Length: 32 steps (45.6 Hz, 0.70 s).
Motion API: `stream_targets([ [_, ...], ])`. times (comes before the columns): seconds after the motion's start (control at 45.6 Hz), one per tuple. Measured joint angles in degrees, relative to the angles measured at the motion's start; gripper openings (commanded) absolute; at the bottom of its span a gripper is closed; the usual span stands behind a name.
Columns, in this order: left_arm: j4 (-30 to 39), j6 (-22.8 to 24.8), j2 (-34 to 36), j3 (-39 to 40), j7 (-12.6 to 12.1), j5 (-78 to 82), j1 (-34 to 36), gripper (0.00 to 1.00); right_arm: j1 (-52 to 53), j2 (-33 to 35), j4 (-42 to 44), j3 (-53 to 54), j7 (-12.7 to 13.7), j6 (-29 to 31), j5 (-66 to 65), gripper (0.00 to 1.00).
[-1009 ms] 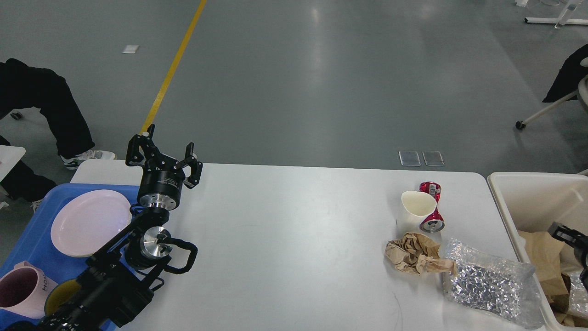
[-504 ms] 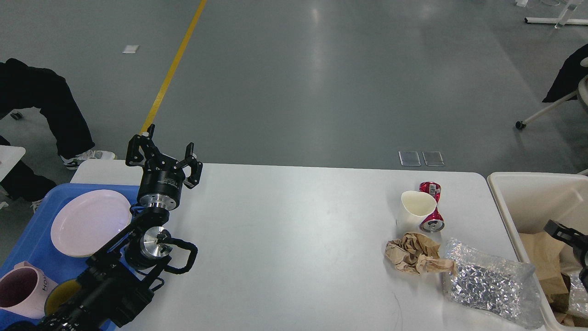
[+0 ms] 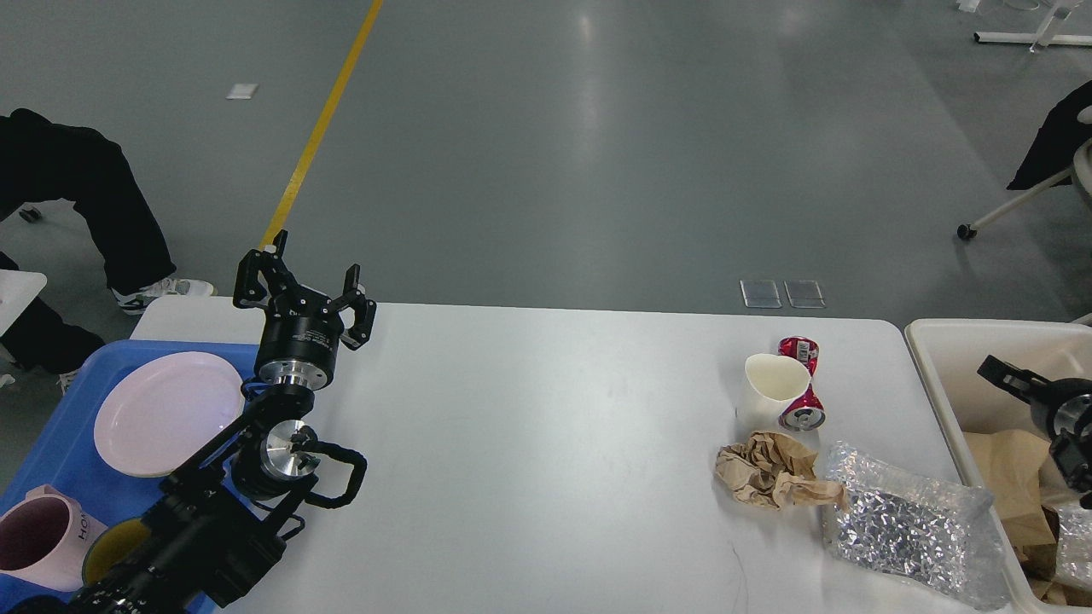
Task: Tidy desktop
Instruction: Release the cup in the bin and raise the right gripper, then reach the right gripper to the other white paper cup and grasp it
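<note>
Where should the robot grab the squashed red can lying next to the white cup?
Probably at the pinched waist of the red can, where it is narrowest. It lies on its side on the desktop, touching the white cup on its left. So come straight down from above, fingers closing from the can's right and the cup side, carefully.

Single head view, mounted high on the robot, looking forward and down at a moderate distance. The white counter (image 3: 546,443) fills the lower half; grey floor with a yellow line (image 3: 320,128) fills the upper half. Near counter edge is cut off by the bottom of the frame. Left arm enters bottom left, right arm barely shows at the right edge, its claw (image 3: 1011,379) probably only partly in frame.
</note>
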<state>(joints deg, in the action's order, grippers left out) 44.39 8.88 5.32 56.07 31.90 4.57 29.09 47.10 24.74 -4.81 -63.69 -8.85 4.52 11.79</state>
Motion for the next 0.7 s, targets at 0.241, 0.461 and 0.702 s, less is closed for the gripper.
stream_targets([
  [0.241,0.00,0.00,-0.03,0.00,0.00,0.00,0.00,0.96,16.64,2.28,-9.99,0.04,-0.08,14.11,-1.10,1.00],
  [0.461,0.00,0.00,0.00,0.00,0.00,0.00,0.00,0.96,38.95,5.11,-35.60,-0.33,-0.10,22.46,-11.53,1.00],
  [0.702,0.00,0.00,0.00,0.00,0.00,0.00,0.00,0.96,53.69,4.94,-61.40,-0.32,0.38,22.91,-24.50,1.00],
])
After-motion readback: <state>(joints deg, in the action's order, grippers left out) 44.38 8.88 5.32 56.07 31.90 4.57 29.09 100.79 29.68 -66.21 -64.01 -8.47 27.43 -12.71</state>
